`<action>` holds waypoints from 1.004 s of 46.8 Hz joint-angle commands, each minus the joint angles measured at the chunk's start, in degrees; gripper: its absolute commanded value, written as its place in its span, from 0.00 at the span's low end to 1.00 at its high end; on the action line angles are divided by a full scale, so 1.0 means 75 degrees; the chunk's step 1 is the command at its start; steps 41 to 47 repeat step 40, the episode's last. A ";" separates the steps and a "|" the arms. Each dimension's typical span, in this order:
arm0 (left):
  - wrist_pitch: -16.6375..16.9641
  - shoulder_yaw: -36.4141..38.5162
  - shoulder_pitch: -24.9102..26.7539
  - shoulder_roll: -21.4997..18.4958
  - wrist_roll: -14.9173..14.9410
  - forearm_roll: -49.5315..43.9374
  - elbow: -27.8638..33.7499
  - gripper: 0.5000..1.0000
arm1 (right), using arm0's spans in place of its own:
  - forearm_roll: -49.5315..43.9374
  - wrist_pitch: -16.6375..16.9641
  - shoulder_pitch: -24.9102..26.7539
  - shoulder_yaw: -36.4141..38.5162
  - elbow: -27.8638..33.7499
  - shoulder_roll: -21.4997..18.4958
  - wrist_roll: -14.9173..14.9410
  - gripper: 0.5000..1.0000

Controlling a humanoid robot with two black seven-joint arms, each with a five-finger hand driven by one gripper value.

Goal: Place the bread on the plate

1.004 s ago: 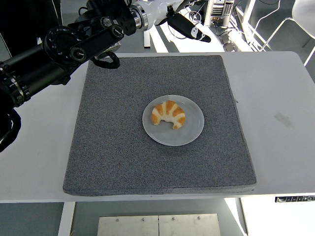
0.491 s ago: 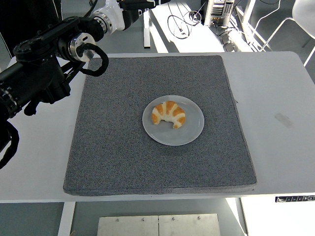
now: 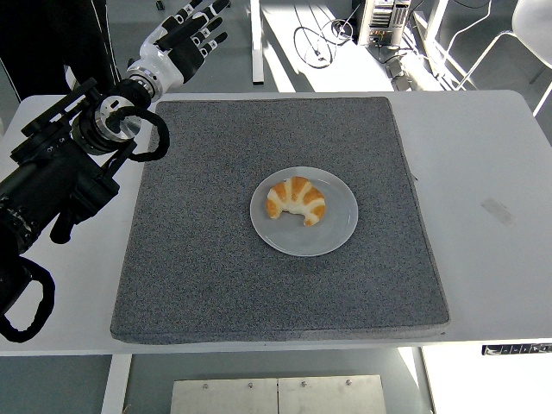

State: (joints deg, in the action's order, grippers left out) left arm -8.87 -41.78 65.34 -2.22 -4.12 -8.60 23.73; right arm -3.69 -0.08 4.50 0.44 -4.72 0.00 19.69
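One arm is in the shot, the black left arm (image 3: 60,172), coming in from the left edge and angling up over the far-left corner of the counter (image 3: 492,172). Up at its tip, the left hand (image 3: 177,39) sits beyond the counter's far edge, palm turned away, and the fingers (image 3: 207,17) are stretched out straight and spread, gripping nothing at all. Moving right, the grey mat (image 3: 216,259) covers most of the counter, and the hand is off past its far-left corner. Now to the middle of the mat: the white plate (image 3: 332,237) lies flat there, and the bread (image 3: 295,200), a golden croissant with pale stripes, rests near the plate's middle, curved ends pointing toward the near edge. So bread on plate, well apart from those open fingers, which are up and away to the left of it. Further right, bare white counter runs to the edge, with a faint smudge (image 3: 496,210) on it.
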 commanded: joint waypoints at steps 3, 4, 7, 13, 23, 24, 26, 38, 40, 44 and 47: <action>-0.0001 -0.0616 -0.0192 0.0002 0.0010 -0.0002 -0.0059 0.97 | 0.0000 -0.0001 0.0033 0.0000 0.0055 0.0000 0.0000 1.00; -0.0001 -0.0686 -0.0227 0.0002 0.0010 -0.0002 -0.0059 0.97 | 0.0000 -0.0001 0.0033 0.0000 0.0067 0.0000 0.0000 1.00; -0.0001 -0.0792 -0.0309 0.0002 0.0022 -0.0002 -0.0082 0.97 | 0.0000 -0.0001 0.0045 0.0000 0.0102 0.0000 0.0000 1.00; -0.0001 -0.0816 -0.0415 0.0002 0.0104 -0.0049 -0.0070 0.97 | 0.0000 -0.0001 0.0045 0.0000 0.0125 0.0000 0.0000 1.00; -0.0001 -0.0816 -0.0415 0.0003 0.0221 -0.0342 -0.0082 0.97 | 0.0000 -0.0001 0.0010 0.0000 0.0231 0.0000 0.0000 1.00; -0.0001 -0.0816 -0.0415 0.0002 0.0232 -0.0354 -0.0070 0.97 | 0.0000 -0.0001 0.0010 0.0000 0.0231 0.0000 0.0000 1.00; -0.0001 -0.0816 -0.0415 0.0002 0.0233 -0.0354 -0.0070 0.97 | 0.0000 -0.0001 0.0021 0.0000 0.0231 0.0000 0.0000 1.00; 0.0011 -0.0769 -0.0462 0.0038 0.0233 -0.0354 -0.0070 0.97 | 0.0000 -0.0001 0.0021 0.0000 0.0231 0.0000 0.0000 1.00; -0.0001 -0.0769 -0.0473 0.0038 0.0233 -0.0354 -0.0070 0.97 | 0.0000 -0.0001 0.0021 0.0000 0.0231 0.0000 0.0000 1.00; -0.0001 -0.0769 -0.0473 0.0038 0.0233 -0.0354 -0.0070 0.97 | 0.0000 -0.0001 0.0021 0.0000 0.0231 0.0000 0.0000 1.00; -0.0001 -0.0769 -0.0473 0.0038 0.0233 -0.0354 -0.0070 0.97 | 0.0000 -0.0001 0.0021 0.0000 0.0231 0.0000 0.0000 1.00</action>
